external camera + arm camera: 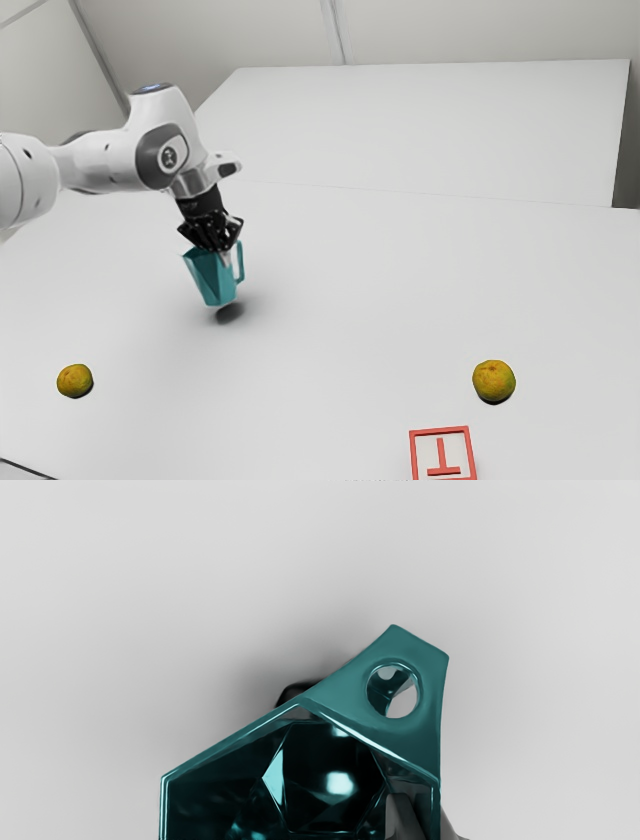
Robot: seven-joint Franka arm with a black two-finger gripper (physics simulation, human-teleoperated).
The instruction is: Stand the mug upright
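- Although the teal faceted mug with a handle (212, 281) is already nearly upright, its base seems to be a little above the white table (330, 300), so I judge the turning almost done; the setting down and the release are left.
- The black two-finger gripper (223, 256) is holding the mug by its wall, one finger inside and one outside.
- From the round orange-green fruit at the exterior view's left (75, 381), the mug is well apart, toward the exterior view's right and farther back.
- Its mouth points up, its long axis close to vertical, slightly leaning; the handle points away from that fruit.
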